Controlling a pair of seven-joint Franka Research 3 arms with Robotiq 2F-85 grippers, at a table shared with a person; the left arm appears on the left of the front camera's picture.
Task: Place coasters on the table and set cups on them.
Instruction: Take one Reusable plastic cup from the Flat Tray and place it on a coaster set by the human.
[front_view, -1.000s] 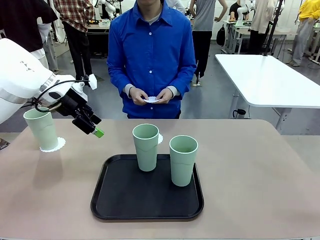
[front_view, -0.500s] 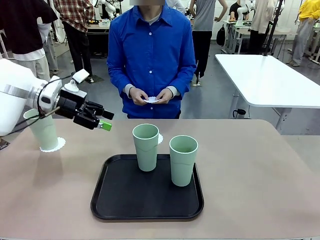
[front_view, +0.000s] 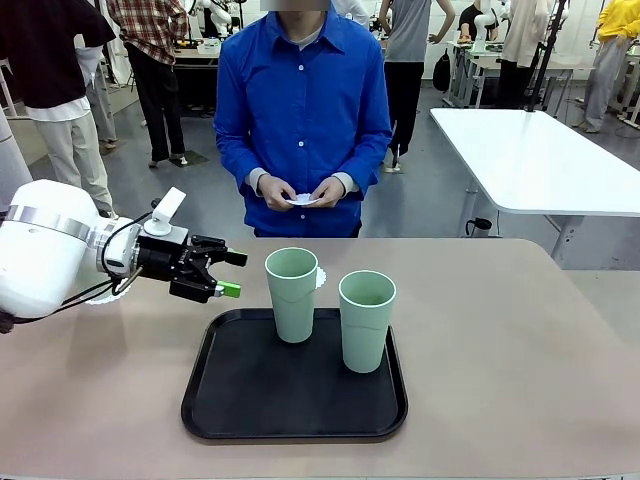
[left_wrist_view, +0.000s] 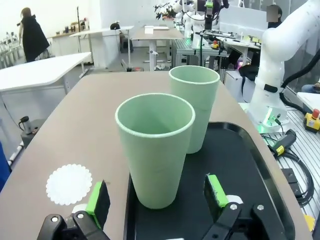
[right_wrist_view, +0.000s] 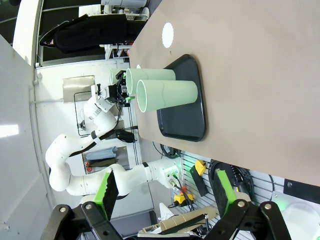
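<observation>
You've got two cups upright on the black tray. The left cup and the right cup stand side by side, not touching. One coaster lies flat on the table just behind the left cup, past the tray's far edge. The person at the far side holds a second coaster in both hands.

Your left gripper hangs level just left of the left cup, fingers spread wide and empty. In its wrist view the cup stands ahead, framed between the green pads, untouched.

A white lacy edge beside that arm may be another coaster, but the arm hides most of it.

Your right gripper hangs well above the table, fingers apart, holding nothing.
</observation>
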